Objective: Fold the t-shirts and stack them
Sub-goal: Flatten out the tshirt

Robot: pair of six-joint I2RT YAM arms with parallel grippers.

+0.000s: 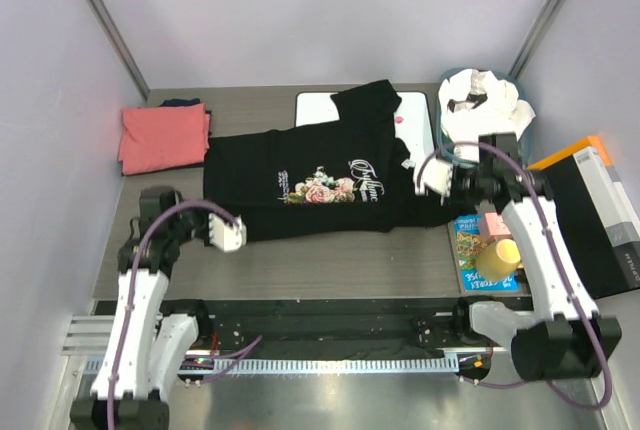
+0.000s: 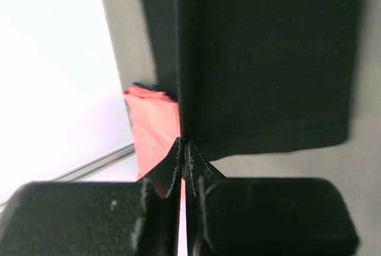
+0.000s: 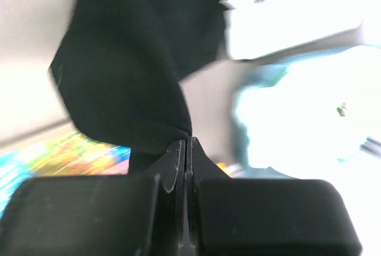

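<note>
Black tee (image 1: 300, 185) is held up, print-up, over the middle of the bench (image 1: 320, 265), long axis left to right; rose print and white script face the top camera; the cloth looks mostly flat with a few ridges near its right end; one sleeve runs back over the white board (image 1: 415, 120) behind it.

Left fingers (image 2: 168, 171) are fully closed, pinching the tee's left near edge; the wrist view shows a fold of black cloth running straight into the tips. Right fingers (image 3: 171, 166) are likewise clamped tight on a bunched bit of the right end; the cloth puckers into the pinch.

My read on the step: spreading and squaring the black tee between both arms, ahead of the first fold; no fold made on it yet as far as I can see.

Next move probably calls for even tension on both ends, setting it down flat and clear of the board; then release and re-grip for the sleeve fold; the back sleeve needs pulling in first.

Coral-pink tee (image 1: 165, 137) sits folded at the back left, just beside the black one's left end, with something dark under it; can't tell what. White tees (image 1: 480, 100) are heaped in a light-blue bin (image 1: 446, 80) at the back right, not yet folded; so early in the job.
</note>
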